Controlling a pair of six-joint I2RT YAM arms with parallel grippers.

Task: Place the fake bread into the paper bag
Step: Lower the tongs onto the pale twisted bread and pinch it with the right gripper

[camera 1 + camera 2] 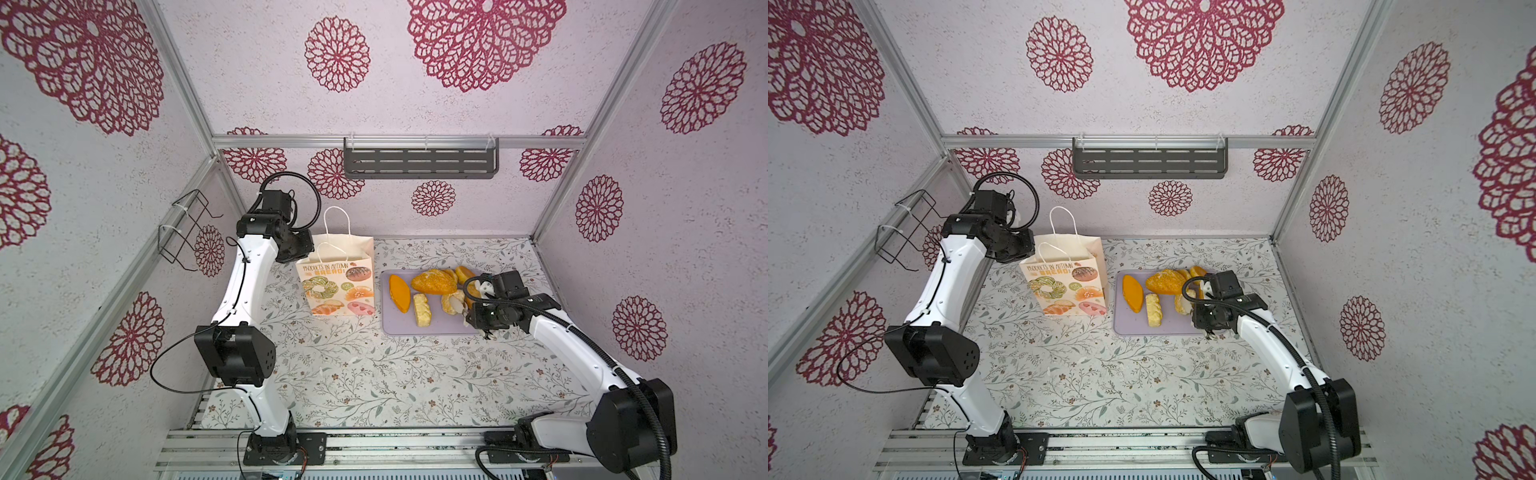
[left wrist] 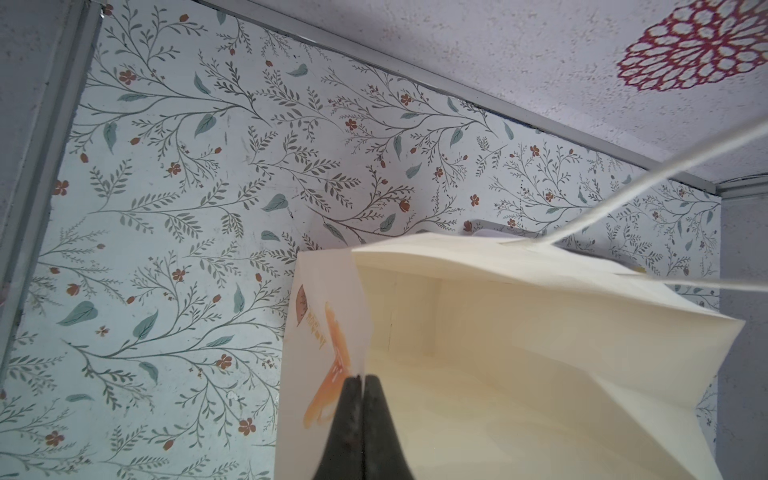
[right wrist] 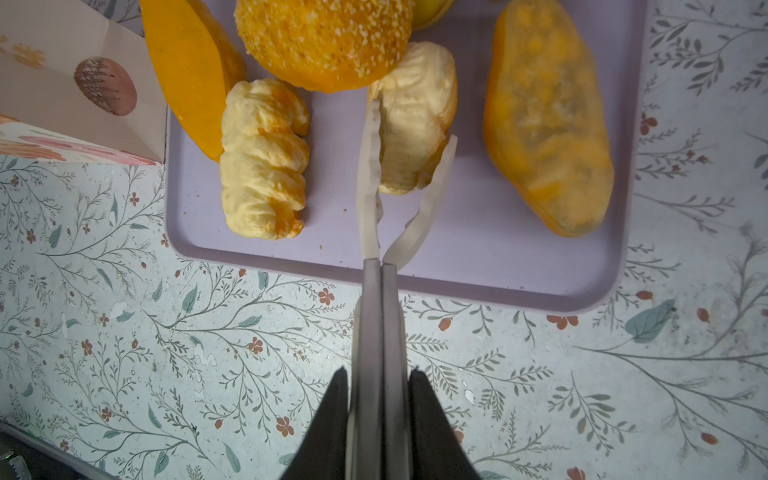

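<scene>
The fake bread lies on a lilac tray [image 1: 399,329]: an orange oval [image 1: 400,293], a sesame loaf [image 1: 434,281], a pale twisted piece [image 3: 262,158], an orange loaf [image 3: 544,124] and a pale bun [image 3: 415,116]. My right gripper [image 3: 378,374] is shut on metal tongs [image 3: 378,311]. Their white tips press either side of the pale bun [image 1: 453,301]. The paper bag [image 1: 338,282] stands upright left of the tray, mouth open. My left gripper [image 2: 364,376] is shut on the paper bag's [image 2: 498,332] rim. In both top views that gripper is visible at the bag's left side.
A black wire basket [image 1: 185,228] hangs on the left wall and a dark slotted shelf [image 1: 419,162] on the back wall. The floral tabletop [image 1: 374,374] runs to the metal rails at the front. The bag's loop handle [image 2: 623,195] crosses the left wrist view.
</scene>
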